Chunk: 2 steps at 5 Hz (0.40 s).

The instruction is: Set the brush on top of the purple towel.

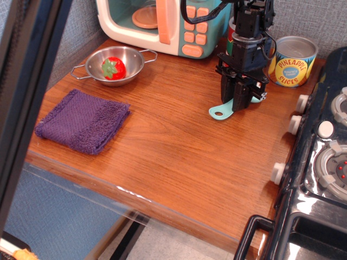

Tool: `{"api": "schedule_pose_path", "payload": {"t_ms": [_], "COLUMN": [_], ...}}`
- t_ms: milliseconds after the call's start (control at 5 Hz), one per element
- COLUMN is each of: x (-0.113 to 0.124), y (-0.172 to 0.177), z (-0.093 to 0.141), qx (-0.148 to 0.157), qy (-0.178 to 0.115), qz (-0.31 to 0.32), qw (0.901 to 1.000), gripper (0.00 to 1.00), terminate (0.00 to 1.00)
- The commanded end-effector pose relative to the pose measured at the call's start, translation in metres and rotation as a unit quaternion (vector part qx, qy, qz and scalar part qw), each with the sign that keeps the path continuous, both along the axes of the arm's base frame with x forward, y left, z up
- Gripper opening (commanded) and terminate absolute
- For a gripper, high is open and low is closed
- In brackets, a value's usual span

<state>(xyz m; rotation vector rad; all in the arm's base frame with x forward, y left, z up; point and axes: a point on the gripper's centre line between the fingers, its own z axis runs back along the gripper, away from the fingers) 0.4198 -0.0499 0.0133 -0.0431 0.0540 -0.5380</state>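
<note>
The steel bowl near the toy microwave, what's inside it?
Inside the steel bowl sits a red toy strawberry with a green leafy top. Nothing else shows in it; the patch of bowl floor under the strawberry is covered.

Toy kitchen: play microwave (pixel 162 24), stove knobs (pixel 295 124), wooden counter (pixel 179 151), pineapple can (pixel 293 60).

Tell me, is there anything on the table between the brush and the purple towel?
No. Only bare wooden tabletop lies between the brush and the purple towel in this single view.
</note>
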Motion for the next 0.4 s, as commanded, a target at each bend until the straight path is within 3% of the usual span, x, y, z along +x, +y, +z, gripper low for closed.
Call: {"api": "schedule_pose_path", "payload": {"t_ms": [0,200], "x": [-0.049,-0.103], "y": [0.049,0.096], "z": [0.066,0.098], "qx": [-0.039,-0.043], "qy": [-0.112,-0.110], "qz": [0.107,0.147], "qw": [0.9872,0.9820], "gripper": [0.00,0.00], "terminate": [0.00,0.00]}}
